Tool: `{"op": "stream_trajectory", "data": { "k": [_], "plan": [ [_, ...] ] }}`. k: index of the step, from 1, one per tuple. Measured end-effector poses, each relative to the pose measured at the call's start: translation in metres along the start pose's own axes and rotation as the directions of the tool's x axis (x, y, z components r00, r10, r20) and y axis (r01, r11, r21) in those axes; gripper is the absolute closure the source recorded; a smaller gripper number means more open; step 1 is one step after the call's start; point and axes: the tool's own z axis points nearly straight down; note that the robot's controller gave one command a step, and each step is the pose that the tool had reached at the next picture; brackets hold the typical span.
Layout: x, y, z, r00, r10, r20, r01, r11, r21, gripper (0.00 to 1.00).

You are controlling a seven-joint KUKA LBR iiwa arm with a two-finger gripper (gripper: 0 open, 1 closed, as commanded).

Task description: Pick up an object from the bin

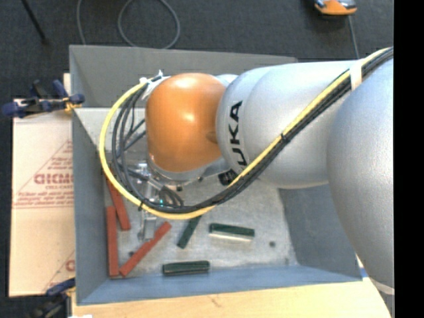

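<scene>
Your hand (149, 222) hangs over a slanting red stick (146, 248) at the bin's (86, 197) left (spread or pressed together, you cannot tell).

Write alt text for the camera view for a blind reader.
A grey KUKA arm with an orange wrist cover reaches from the right into a grey metal bin, its gripper low over the bin's left floor. Red-orange sticks lie by it on the left, dark green bars to its right.
</scene>
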Motion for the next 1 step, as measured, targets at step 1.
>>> {"op": "stream_trajectory", "data": {
  "k": [1],
  "plan": [
    [-0.0039, -0.0269, 0.1362, 0.944, -0.33, 0.002, 0.33, 0.944, 0.002, 0.0]
  ]
}}
